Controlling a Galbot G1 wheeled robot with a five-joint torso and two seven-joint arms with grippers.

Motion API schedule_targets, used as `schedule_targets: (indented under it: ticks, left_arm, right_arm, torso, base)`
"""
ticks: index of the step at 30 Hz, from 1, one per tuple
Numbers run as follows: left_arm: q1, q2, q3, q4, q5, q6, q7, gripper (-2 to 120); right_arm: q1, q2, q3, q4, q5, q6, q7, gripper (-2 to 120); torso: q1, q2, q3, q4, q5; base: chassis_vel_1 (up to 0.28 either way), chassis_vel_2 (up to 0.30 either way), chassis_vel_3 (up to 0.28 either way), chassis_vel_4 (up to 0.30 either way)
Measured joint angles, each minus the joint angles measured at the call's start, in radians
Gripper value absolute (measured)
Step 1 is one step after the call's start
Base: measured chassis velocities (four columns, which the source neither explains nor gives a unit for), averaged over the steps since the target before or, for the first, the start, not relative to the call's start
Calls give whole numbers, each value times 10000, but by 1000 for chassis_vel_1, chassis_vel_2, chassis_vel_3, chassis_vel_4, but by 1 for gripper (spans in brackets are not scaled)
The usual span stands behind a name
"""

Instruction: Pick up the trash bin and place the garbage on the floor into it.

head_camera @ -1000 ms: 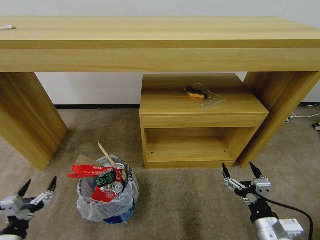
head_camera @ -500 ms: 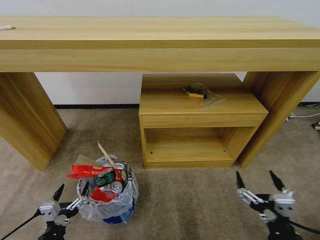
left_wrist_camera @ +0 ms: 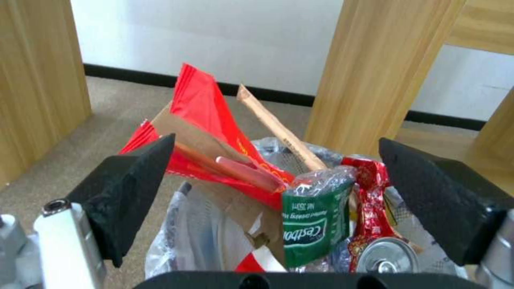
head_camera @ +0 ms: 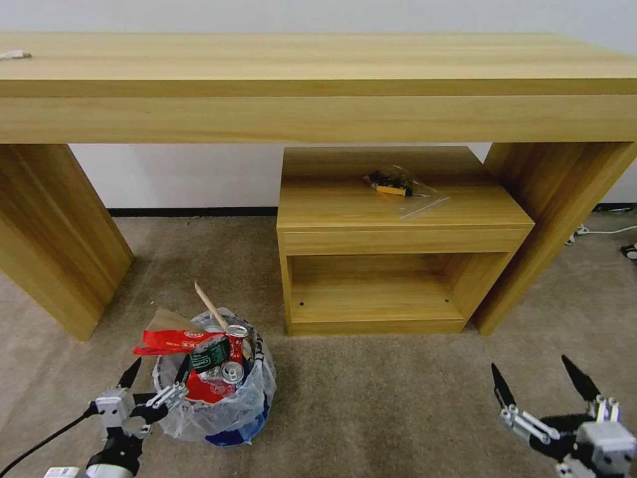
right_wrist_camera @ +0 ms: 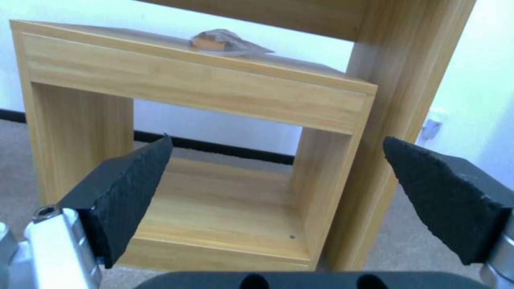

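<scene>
Blue under its crinkly liner, the bin [head_camera: 219, 392] stands on the carpet [head_camera: 371, 398] right at my left gripper [head_camera: 156, 384], whose fingers are spread with nothing between them; the nearer fingertip [head_camera: 180, 372] sits at the bin's rim, though I cannot tell if it touches the bag. From the left wrist camera I look straight between those fingers into the bin [left_wrist_camera: 203, 224], heaped with garbage [left_wrist_camera: 278, 192]: a red wrapper [left_wrist_camera: 209, 116], cardboard [left_wrist_camera: 198, 138], a stick [left_wrist_camera: 278, 128] leaning out, a green-labelled bottle [left_wrist_camera: 311, 224] and a can [left_wrist_camera: 386, 257]. My right gripper [head_camera: 544, 392] hangs well apart from the bin, high over bare carpet, its fingers also wide open and holding nothing. Ahead of that gripper stands a small wooden cabinet [head_camera: 398, 232] under a long desk [head_camera: 318, 73], with a clear bag [head_camera: 401, 184] holding a black-yellow item on top. Through the right wrist camera the cabinet [right_wrist_camera: 203, 88] lies straight beyond the spread fingers.
</scene>
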Motion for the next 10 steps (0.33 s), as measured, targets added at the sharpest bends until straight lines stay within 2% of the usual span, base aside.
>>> schedule_targets:
  ticks: [10]
  left_arm:
    - [-1,1,-2,0,-1,3,-7,100]
  right_arm:
    - [42,18,-29,-21,-45,16,53,100]
  torso:
    - [0,-1,0,0,0]
  base:
    - [0,0,0,0]
